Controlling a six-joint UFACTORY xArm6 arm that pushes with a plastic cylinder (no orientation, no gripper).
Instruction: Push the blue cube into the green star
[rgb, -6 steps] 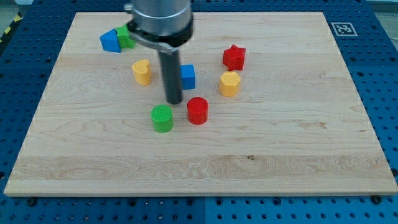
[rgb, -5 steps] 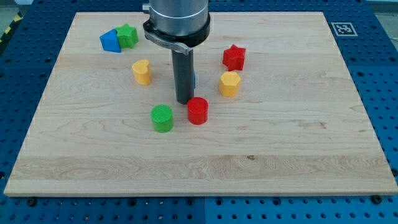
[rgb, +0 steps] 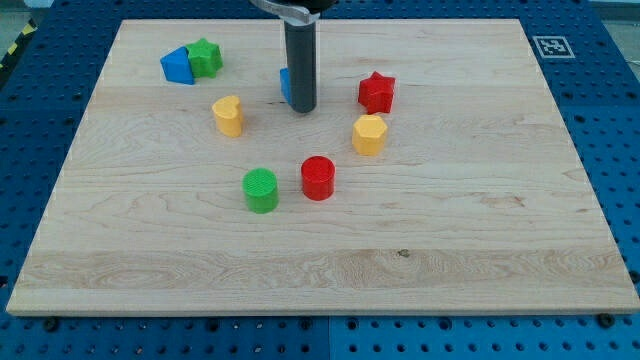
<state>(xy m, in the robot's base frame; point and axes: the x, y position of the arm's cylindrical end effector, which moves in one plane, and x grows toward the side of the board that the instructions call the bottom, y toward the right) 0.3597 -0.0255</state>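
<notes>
Across the pale, grained wooden tabletop (rgb: 480, 230), we start at the view's left: a blue block (rgb: 176, 66) of wedge-like shape touches the green star (rgb: 206, 56) near the top-left corner. Below and to the right of them sits a yellow heart-shaped block (rgb: 229, 115), and lower still a green cylinder (rgb: 261, 190) with a ribbed top.

Near the middle, our dark rod comes down from the view's top, and my tip (rgb: 302, 110) rests against the right side of the blue cube (rgb: 286, 84), which shows only as a thin blue sliver behind the rod, well apart from the green star. We have no jaws on this end effector, only the plain rod.

A red cylinder (rgb: 318, 178) stands just right of the green one. Further right are a yellow hexagonal block (rgb: 368, 134) and a red star (rgb: 377, 92). A black-and-white square marker (rgb: 551, 45) sits at the top-right corner.
</notes>
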